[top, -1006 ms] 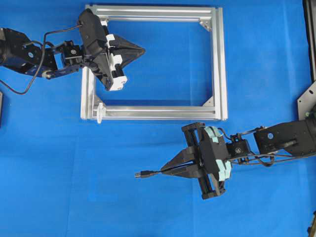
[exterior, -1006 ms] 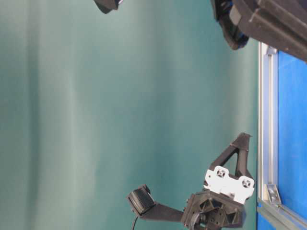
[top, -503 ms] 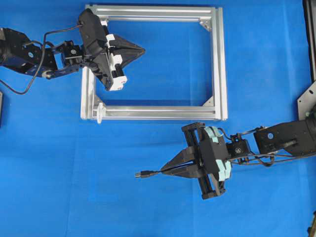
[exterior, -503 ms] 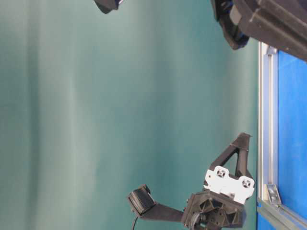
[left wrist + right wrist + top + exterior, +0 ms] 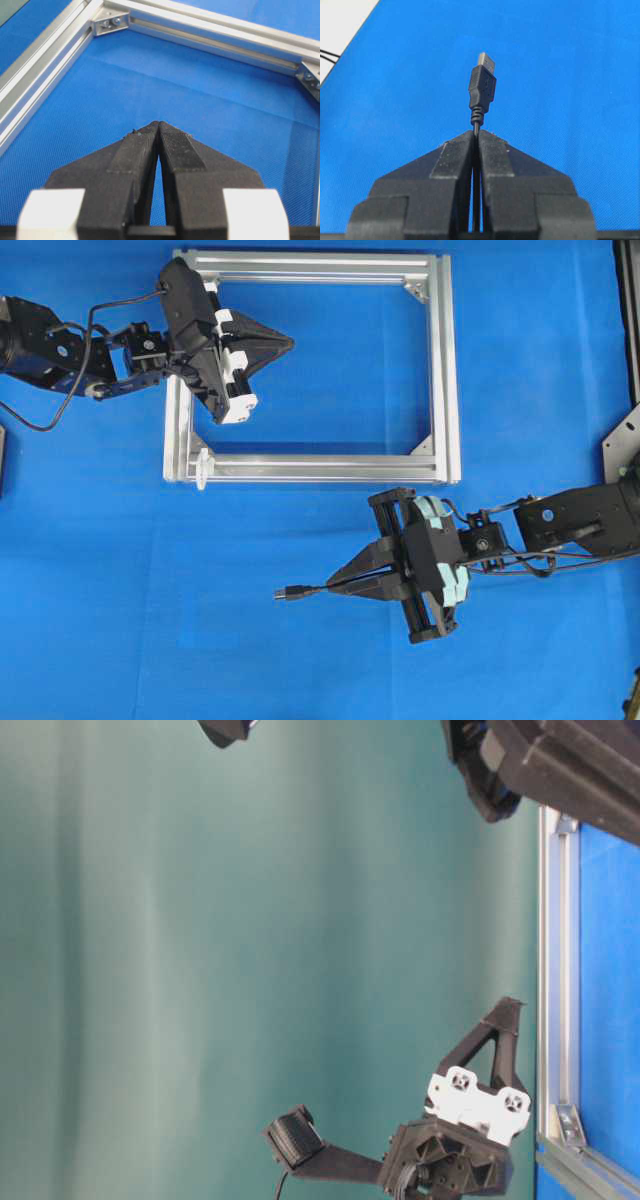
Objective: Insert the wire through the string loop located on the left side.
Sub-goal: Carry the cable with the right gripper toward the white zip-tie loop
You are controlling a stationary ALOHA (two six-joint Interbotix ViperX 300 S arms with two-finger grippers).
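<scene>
One wire (image 5: pixel 305 591), a thin black cable ending in a USB plug, is sticking out leftward from the right gripper (image 5: pixel 340 585), whose fingers are pinching the cable just behind the plug, above the blue mat (image 5: pixel 150 620) and well below the aluminium frame (image 5: pixel 441 370). Near the frame's lower-left corner, the small white string loop (image 5: pixel 201 468) is waiting, well apart from the plug. Over the frame's left rail, the left gripper (image 5: pixel 288 341) is hovering with fingers pressed together on nothing. Threading appears not yet begun; carrying the plug up-left and aligning it with the loop looks next.
</scene>
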